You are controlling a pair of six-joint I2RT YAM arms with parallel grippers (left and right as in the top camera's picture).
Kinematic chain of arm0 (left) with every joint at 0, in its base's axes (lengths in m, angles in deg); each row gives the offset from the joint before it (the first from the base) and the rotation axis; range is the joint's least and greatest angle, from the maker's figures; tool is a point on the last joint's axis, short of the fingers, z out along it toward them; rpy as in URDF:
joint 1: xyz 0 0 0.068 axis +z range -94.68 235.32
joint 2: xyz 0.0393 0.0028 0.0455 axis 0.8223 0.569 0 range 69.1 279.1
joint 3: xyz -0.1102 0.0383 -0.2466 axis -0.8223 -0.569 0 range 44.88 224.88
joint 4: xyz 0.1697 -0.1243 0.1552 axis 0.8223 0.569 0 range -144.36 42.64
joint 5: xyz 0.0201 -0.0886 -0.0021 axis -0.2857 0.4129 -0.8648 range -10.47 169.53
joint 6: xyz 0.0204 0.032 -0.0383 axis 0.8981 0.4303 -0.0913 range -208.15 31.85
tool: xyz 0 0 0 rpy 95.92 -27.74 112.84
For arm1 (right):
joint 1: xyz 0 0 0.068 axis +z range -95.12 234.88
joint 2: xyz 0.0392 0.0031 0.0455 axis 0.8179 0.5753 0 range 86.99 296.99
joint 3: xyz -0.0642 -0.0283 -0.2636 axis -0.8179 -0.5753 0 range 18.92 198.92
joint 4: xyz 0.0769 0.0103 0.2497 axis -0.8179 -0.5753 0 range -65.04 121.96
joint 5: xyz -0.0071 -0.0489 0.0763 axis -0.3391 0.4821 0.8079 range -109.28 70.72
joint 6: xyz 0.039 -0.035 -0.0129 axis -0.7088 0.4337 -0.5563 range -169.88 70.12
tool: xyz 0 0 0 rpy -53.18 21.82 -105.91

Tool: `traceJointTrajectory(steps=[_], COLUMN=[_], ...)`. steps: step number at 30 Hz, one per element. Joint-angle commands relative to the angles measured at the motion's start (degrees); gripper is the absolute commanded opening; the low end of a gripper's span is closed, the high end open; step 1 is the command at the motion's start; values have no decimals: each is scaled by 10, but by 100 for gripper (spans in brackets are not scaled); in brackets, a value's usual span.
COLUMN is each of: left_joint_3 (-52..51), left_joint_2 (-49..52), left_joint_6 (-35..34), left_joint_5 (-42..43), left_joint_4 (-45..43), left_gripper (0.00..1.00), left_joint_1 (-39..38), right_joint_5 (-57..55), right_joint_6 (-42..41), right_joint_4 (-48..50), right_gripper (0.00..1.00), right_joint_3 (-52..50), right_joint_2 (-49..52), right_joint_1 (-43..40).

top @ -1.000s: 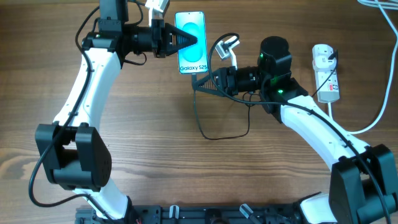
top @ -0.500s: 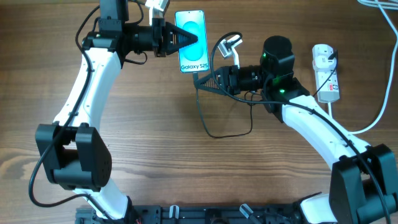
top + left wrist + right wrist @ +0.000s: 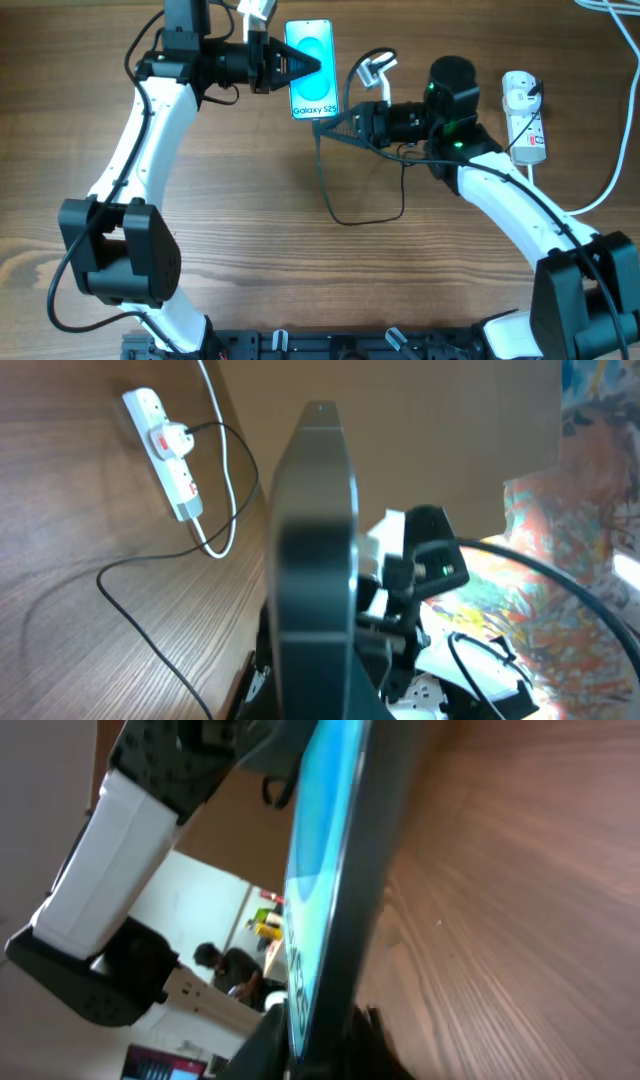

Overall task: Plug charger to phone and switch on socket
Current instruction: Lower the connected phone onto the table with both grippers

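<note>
The phone [image 3: 311, 97] has a turquoise screen and is lifted off the table. My left gripper [image 3: 300, 67] is shut on its front and back faces. In the left wrist view the phone [image 3: 315, 540] stands edge-on between the jaws. My right gripper [image 3: 325, 124] is at the phone's lower end, opening at the charger's connector tip. The thin black charger cable [image 3: 330, 200] loops down over the table from there. In the right wrist view the phone [image 3: 325, 870] rises edge-on from my right gripper [image 3: 335, 1045]; the tip itself is hidden. The white socket [image 3: 525, 120] lies at the far right, with a plug in it.
A thick white mains cable [image 3: 610, 190] curves along the right edge from the socket. The socket [image 3: 165, 445] and the black cable [image 3: 140, 610] also show in the left wrist view. My two arms meet over the upper middle of the wooden table [image 3: 250, 260].
Both grippers and the phone have shifted slightly to the right. My right gripper stays at the phone's lower end, and the cable loop has moved along with it.
</note>
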Motion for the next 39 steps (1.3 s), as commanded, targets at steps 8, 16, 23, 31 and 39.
traceJointTrajectory(steps=[8,16,23,31,39], left_joint_3=[3,-44,-125,-141,-141], left_joint_2=[-13,-13,-6,77,131], left_joint_6=[3,44,65,58,41], left_joint_5=[38,-80,-267,-306,-306], left_joint_4=[3,46,91,40,2], left_gripper=[4,4,4,4,4], left_joint_1=[8,7,5,-15,-17], right_joint_5=[-7,-49,-183,-237,-250], right_joint_6=[29,62,163,203,218], right_joint_4=[-2,-48,-242,-323,-348], right_gripper=[48,70,71,71,71], right_joint_3=[5,5,5,5,5], right_joint_2=[10,10,10,10,10], right_joint_1=[-23,-75,-78,-75,-75])
